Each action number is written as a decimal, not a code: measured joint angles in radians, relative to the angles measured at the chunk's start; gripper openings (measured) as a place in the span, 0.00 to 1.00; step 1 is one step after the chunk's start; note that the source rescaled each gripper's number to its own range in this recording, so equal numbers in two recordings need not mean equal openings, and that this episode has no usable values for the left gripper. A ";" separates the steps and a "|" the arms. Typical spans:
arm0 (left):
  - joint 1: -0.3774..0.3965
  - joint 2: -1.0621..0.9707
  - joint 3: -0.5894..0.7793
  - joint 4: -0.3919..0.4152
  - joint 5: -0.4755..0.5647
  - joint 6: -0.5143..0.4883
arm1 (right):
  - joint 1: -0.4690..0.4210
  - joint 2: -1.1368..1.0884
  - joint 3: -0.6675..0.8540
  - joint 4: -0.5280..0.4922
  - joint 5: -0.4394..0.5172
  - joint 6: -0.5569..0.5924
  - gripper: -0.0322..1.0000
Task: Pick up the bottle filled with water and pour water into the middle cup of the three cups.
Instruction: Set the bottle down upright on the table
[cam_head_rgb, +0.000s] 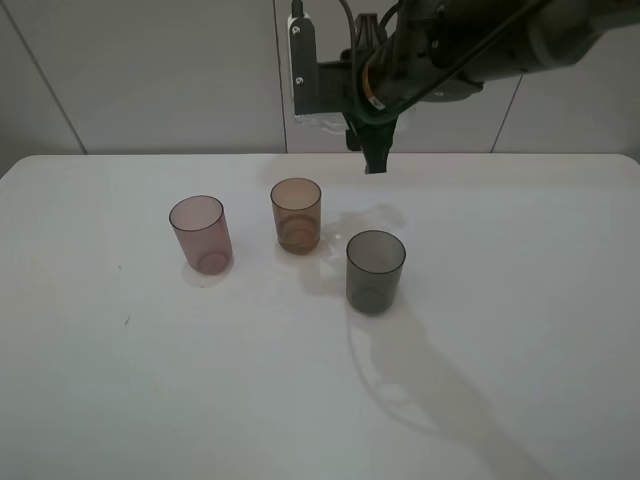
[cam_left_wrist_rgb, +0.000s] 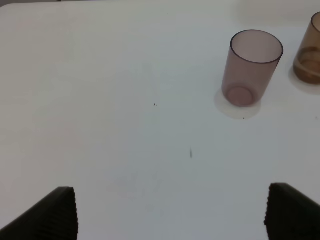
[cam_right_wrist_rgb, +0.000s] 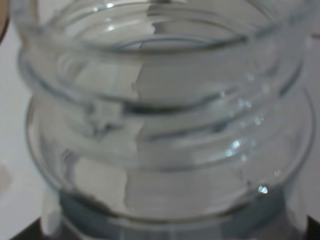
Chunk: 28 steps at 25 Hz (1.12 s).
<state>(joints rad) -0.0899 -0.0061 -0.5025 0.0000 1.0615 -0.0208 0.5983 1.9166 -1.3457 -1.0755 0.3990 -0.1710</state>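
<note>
right gripper (cam_head_rgb: 375, 160) jaws look clamped on the small clear plastic bottle (cam_right_wrist_rgb: 160, 125), neck filling the wrist cam, above the tabletop's (cam_head_rgb: 530, 300) far edge; translucent amber-brown middle cup (cam_head_rgb: 296, 215) sits nearer the camera and left of it, so right arm is closer; left gripper (cam_left_wrist_rgb: 175, 215) jaws wide open, empty

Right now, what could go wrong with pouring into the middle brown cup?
The small clear plastic bottle in the right gripper has no cap, so an early tilt could wet the white table. The dark grey smoky cup stands close to the amber-brown plastic cup, so the stream might miss.
</note>
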 joint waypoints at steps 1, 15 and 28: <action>0.000 0.000 0.000 0.000 0.000 0.000 | -0.021 -0.017 0.000 0.065 -0.002 0.007 0.03; 0.000 0.000 0.000 0.000 0.000 0.000 | -0.324 -0.220 0.268 0.623 -0.279 0.287 0.03; 0.000 0.000 0.000 0.000 0.000 0.000 | -0.451 -0.231 0.687 0.808 -0.901 0.214 0.03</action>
<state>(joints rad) -0.0899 -0.0061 -0.5025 0.0000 1.0615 -0.0208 0.1477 1.6857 -0.6586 -0.2670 -0.5023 0.0431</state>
